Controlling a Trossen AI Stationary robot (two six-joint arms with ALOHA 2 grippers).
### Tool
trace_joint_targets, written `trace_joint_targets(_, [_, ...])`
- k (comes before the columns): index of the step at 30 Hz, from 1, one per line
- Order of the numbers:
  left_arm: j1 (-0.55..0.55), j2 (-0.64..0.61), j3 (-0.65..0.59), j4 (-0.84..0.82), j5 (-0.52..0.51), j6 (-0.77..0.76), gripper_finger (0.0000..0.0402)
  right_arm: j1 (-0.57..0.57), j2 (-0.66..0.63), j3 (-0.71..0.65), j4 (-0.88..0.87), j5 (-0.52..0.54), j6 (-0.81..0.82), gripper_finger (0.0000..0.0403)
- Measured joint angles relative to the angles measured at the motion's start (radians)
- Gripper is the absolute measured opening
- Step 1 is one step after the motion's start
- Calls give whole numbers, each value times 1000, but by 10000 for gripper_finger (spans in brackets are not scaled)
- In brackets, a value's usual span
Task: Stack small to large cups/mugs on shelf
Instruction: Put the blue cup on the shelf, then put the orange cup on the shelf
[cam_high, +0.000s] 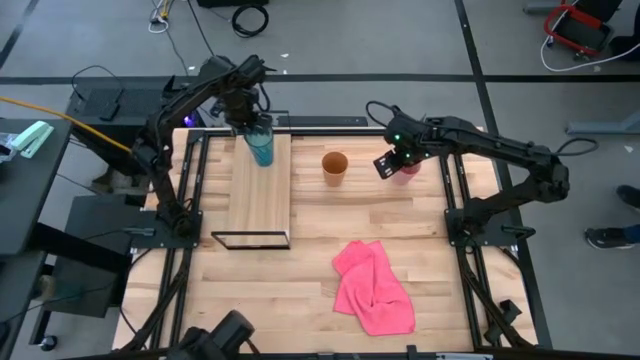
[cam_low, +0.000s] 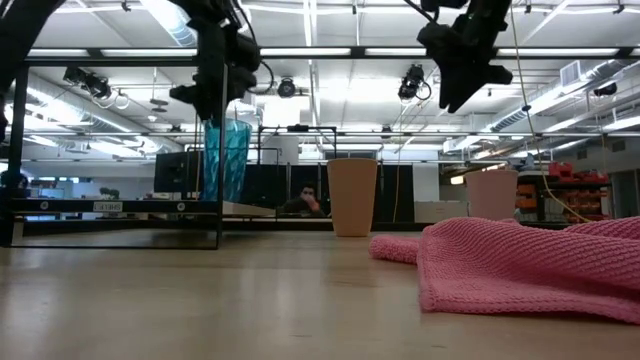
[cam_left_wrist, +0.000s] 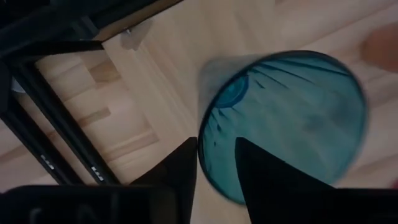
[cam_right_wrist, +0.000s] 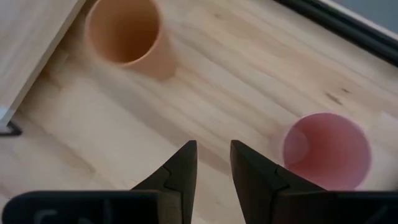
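The tall teal cup (cam_high: 261, 147) stands upright at the far end of the light-wood shelf (cam_high: 260, 205). My left gripper (cam_left_wrist: 216, 155) is over it, opening at its rim. The orange cup (cam_high: 335, 167) stands on the table right of the shelf, its mouth up (cam_right_wrist: 124, 30). The small pink cup (cam_high: 408, 172) stands farther right (cam_right_wrist: 326, 149). My right gripper (cam_right_wrist: 213, 152) hangs just left of the pink cup and above it, part open and touching nothing. My left gripper is letting go of the teal cup's rim (cam_left_wrist: 204, 146), one finger (cam_left_wrist: 180, 171) outside the wall and one (cam_left_wrist: 267, 177) inside. The fingers come from above, pointing down. The cup is upright (cam_low: 225, 160); whether its base rests on the shelf board or hangs just above it, I cannot tell.
A crumpled pink cloth (cam_high: 372, 287) lies on the near right part of the table. The shelf's black wire frame (cam_high: 250, 240) stands up at its near end. Bare tabletop lies between the orange cup and the cloth. Black frame posts line the table's left and right edges.
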Motion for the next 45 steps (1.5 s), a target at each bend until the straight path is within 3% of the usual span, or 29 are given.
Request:
trace_joint_targets(8, [0, -142, 3, 7, 1, -23, 126, -73, 0, 0, 12, -3, -6, 104])
trace_joint_targets(16, [-44, -272, 3, 9, 0, -73, 124, -83, 24, 0, 192, -91, -34, 104])
trace_joint_targets(29, [-330, -423, 3, 7, -40, -223, 122, -135, 242, 0, 452, -228, -93, 105])
trace_joint_targets(37, [-506, -447, 3, 3, -160, -331, 130, -162, 343, 0, 455, -266, -112, 105])
trace_joint_targets(45, [-581, -446, 3, 3, -218, -365, 122, -154, 376, 0, 465, -281, -120, 105])
